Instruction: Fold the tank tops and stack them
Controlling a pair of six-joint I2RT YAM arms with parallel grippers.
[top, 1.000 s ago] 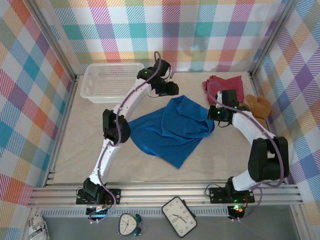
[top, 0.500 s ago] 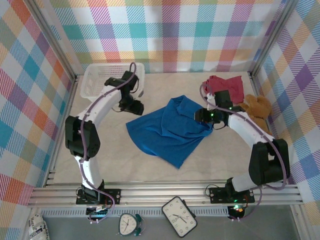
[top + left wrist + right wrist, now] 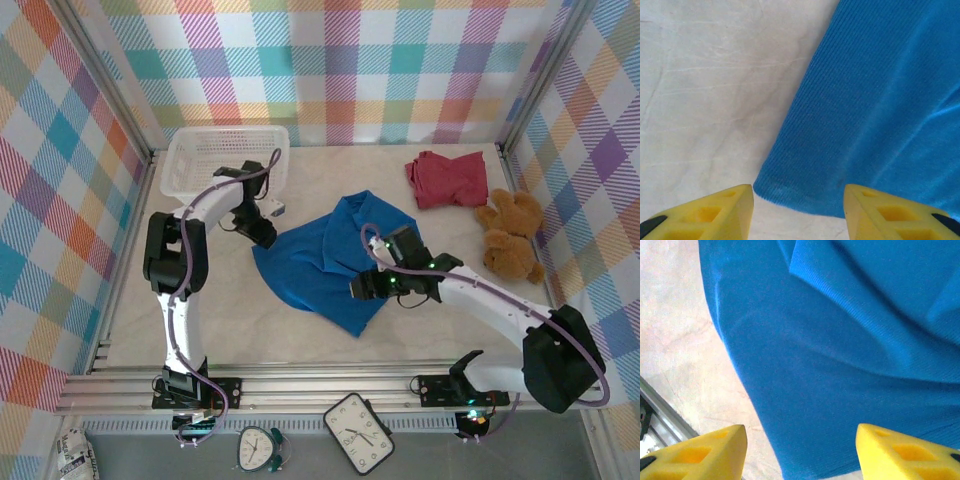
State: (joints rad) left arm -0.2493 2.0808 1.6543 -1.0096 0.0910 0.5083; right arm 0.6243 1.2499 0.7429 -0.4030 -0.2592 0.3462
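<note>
Left gripper [image 3: 265,235] over blue top [image 3: 320,265] left corner, right gripper [image 3: 357,288] over its near edge; both jaws apart, empty, likely placed to pinch corners for folding.

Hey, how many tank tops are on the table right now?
2 clearly: the blue top spread mid-table, and a red heap at the back right by the bear; that heap may hide another.

The blue tank top [image 3: 840,340] runs off the picture's edges beyond the right end effector [image 3: 800,442], itself cropped at the bottom.
</note>
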